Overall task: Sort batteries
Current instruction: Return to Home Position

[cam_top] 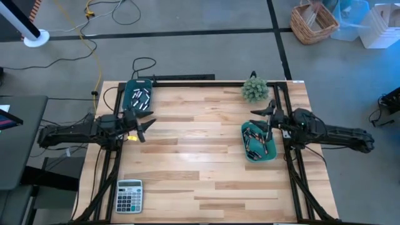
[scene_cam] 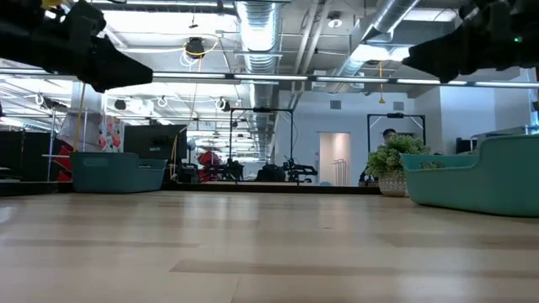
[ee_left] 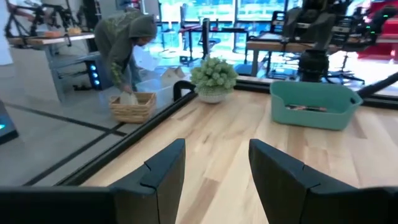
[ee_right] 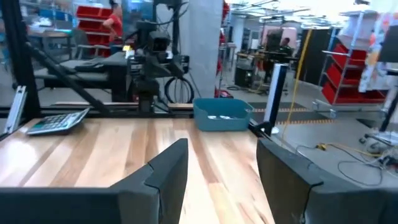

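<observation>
Batteries lie in two teal trays. One tray stands at the table's far left, with silver batteries inside. The other tray stands at the right and holds several batteries, dark with copper ends. My left gripper hangs open above the table's left side, near the far-left tray, pointing level toward the right. My right gripper hangs open over the far end of the right tray, pointing level toward the left. In both wrist views the fingers have nothing between them.
A grey calculator lies at the near left corner. A small potted plant stands at the far right. A black frame runs along the table's edges. The middle of the wooden table is bare. Beyond the table a person bends over a wicker basket.
</observation>
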{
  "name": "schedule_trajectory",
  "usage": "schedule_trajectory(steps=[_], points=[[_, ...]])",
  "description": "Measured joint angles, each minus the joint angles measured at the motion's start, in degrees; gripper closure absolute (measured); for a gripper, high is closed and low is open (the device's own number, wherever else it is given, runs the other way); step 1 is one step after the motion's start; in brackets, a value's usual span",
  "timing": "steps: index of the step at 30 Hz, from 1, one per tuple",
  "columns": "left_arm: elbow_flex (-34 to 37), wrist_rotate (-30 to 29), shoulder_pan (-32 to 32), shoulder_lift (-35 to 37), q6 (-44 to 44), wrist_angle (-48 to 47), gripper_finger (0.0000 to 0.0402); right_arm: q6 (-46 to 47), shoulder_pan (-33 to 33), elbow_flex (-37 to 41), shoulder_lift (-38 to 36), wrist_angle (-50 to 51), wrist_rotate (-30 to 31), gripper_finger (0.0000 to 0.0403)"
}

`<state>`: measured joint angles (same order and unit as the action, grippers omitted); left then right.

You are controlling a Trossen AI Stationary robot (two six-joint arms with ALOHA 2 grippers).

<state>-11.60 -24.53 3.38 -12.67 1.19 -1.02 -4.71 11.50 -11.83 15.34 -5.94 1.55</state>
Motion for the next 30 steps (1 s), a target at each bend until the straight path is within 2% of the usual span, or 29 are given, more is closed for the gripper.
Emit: schedule_trajectory(steps=[6,9,12,15,18,27,30], points=[[0.58,-0.72,-2.57,5.81,-1.12,-4.77,0.0230,0.51,-3.55,1.13,-4.96,4.36,6.12,0.0201],[0.66,-1.83,-4.12,7.93,-2.18,-8.10,0.0230,0.66,-5.49,1.11,-5.82,5.33,7.02,0.0201],[0.66,-2.58,-5.98,9.49,-2.29,-8.47,0.0230,0.70,-8.07,1.11,-5.60,7.42,11.18,0.0209],[0.66,-4.59,-7.88,10.58,-2.05,-10.14,0.0230,0.63,-10.61,1.11,-5.70,9.37,15.36,0.0223],[0.66,-6.94,-9.64,11.76,-2.23,-12.43,0.0230,-0.07,-12.95,1.09,-6.43,8.86,16.69,0.0239],[0.86,-7.33,-13.86,12.46,-2.23,-12.35,0.0232,-1.38,-16.66,1.28,-12.04,13.39,18.35,0.0294],[2.41,-7.78,-14.74,12.46,-1.41,-10.37,0.0248,-2.33,-17.25,3.14,-14.94,13.12,18.36,0.0324]])
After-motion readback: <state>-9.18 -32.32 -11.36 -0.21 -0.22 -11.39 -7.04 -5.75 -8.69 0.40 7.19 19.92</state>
